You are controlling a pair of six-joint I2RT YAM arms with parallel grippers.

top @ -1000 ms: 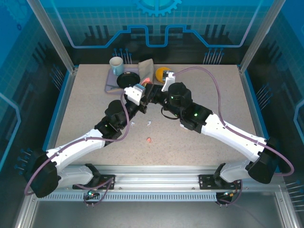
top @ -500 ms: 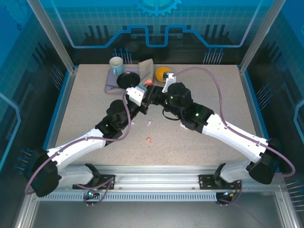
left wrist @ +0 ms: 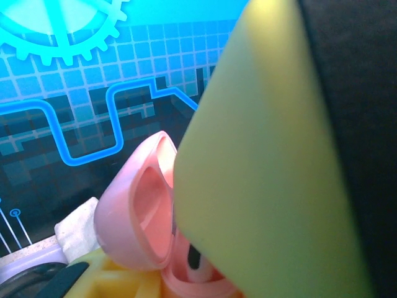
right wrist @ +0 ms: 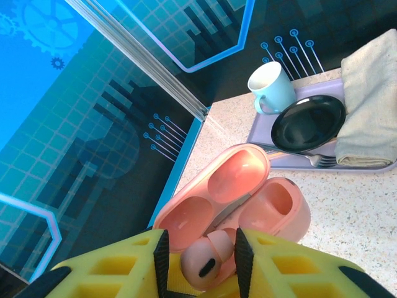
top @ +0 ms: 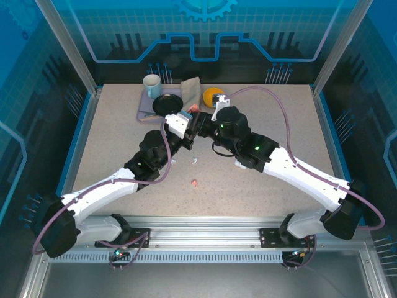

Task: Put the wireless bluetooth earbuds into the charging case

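When looking down from above, find both pincers tip to tip just short of a tray (top: 142, 108), with the left pincer (top: 193, 117) clamped on an open pink case (right wrist: 239, 167), lid tipped back. Through the right wrist, see an earbud (right wrist: 205, 264) between the yellow fingers (right wrist: 111, 267) of the right pincer (right wrist: 201, 248), just over the case's near well; note narrowly parted jaws, but cannot tell whether gripping or loose. Behind both pincers, toward the bases, spot a loose pink earbud (top: 195, 182) and a white earbud (top: 195, 161) on the desk (top: 279, 124).

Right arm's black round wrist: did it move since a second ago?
Yes. The black round wrist crept slightly farther and leftward, toward the round yellow thing.
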